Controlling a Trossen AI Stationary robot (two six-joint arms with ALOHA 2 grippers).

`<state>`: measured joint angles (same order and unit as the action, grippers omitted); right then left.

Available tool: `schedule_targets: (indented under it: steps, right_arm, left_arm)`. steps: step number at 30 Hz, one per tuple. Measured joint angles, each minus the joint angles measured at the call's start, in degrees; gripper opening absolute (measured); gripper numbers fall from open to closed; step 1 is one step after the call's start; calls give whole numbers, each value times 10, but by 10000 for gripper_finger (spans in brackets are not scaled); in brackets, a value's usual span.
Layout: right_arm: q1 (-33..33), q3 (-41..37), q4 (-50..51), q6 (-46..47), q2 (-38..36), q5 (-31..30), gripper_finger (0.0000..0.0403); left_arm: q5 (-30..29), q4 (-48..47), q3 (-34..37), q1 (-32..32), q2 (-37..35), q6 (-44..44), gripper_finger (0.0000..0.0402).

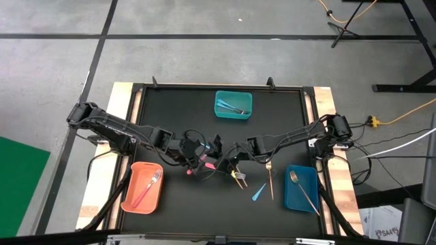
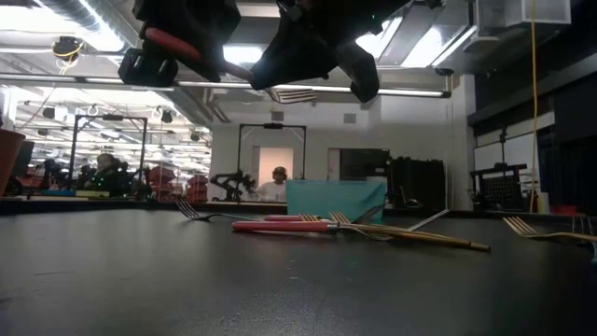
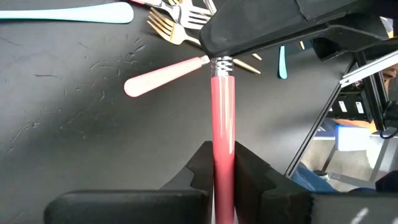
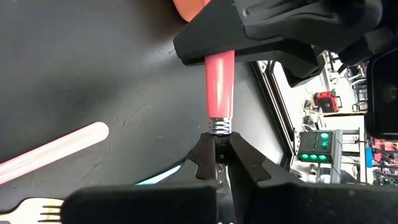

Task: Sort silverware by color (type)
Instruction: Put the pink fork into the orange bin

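Note:
A pink-handled utensil (image 3: pixel 222 118) hangs in the air over the table's middle, held from both ends. My left gripper (image 3: pixel 222 183) is shut on its handle. My right gripper (image 4: pixel 219 163) is shut on the metal part just past the handle; its head (image 2: pixel 291 94) shows below the arms. Flat on the black mat lie another pink-handled piece (image 3: pixel 165 76), gold-handled forks (image 1: pixel 240 178) and a light-blue-handled piece (image 1: pixel 259 192). My left gripper pinches the pink handle (image 3: pixel 222 158) between its two fingers, near the handle's free end, the fingers lying along it. The utensil is lifted clear of the mat. My right gripper pinches the metal neck (image 4: pixel 219 138) next to the ribbed collar (image 4: pixel 219 126), coming from the opposite end and slanting down.
A teal bin (image 1: pixel 234 116) with light-blue pieces stands at the far middle. An orange bin (image 1: pixel 139 197) with a pink fork is near left, a blue bin (image 1: pixel 300 197) with a gold fork near right. Wooden borders (image 1: pixel 122 102) edge the mat.

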<state>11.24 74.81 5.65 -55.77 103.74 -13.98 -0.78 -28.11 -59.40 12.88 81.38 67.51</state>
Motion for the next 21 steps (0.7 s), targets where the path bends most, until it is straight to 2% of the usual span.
schedule_targets:
  steps: [6,15,21]
  right_arm:
    - [0,0,2,0,0,2,20]
    - [0,0,3,-3,0,2,106]
    - [0,0,8,-4,-33,-19,123]
  left_arm:
    - [-1,2,0,0,0,1,24]
    - [-3,7,0,0,0,9,24]
    - [-3,-32,0,0,-10,12,24]
